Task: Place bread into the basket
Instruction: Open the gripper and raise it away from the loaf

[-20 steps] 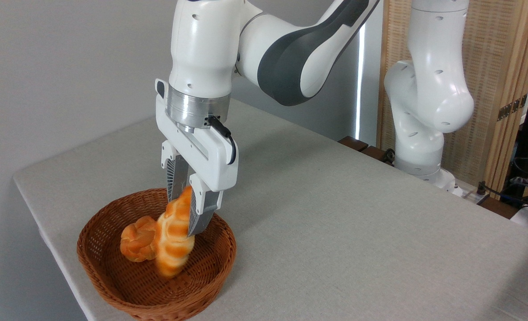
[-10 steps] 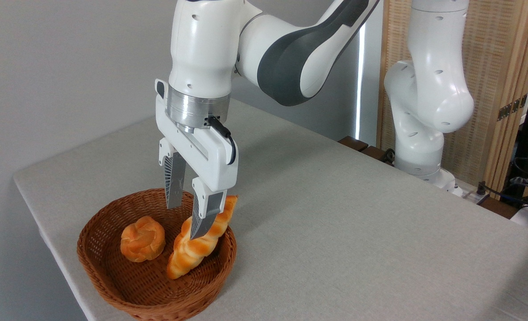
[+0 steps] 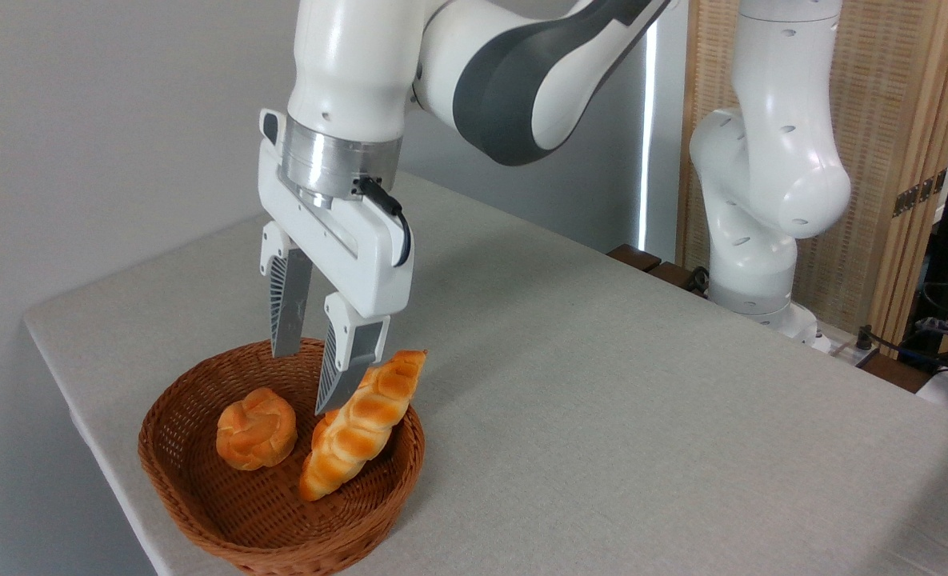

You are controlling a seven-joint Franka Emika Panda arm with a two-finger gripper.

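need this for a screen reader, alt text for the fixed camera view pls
A long braided bread leans in a wicker basket, its upper end over the rim, beside a small round bun. The white arm's open gripper hovers above, on a grey table.

A round wicker basket point(image 3: 202, 496) sits near the left front corner of the grey table point(image 3: 602, 384). Inside it the braided loaf point(image 3: 362, 424) lies tilted, its near pointed end down on the basket floor and its far end propped on the right rim, jutting above it. A small knotted bun point(image 3: 256, 428) rests to the left of the loaf, apart from it. The gripper point(image 3: 304, 380) hangs above the basket with its jaws spread and nothing between them; its right finger point(image 3: 338, 376) stands just beside the loaf's upper part.
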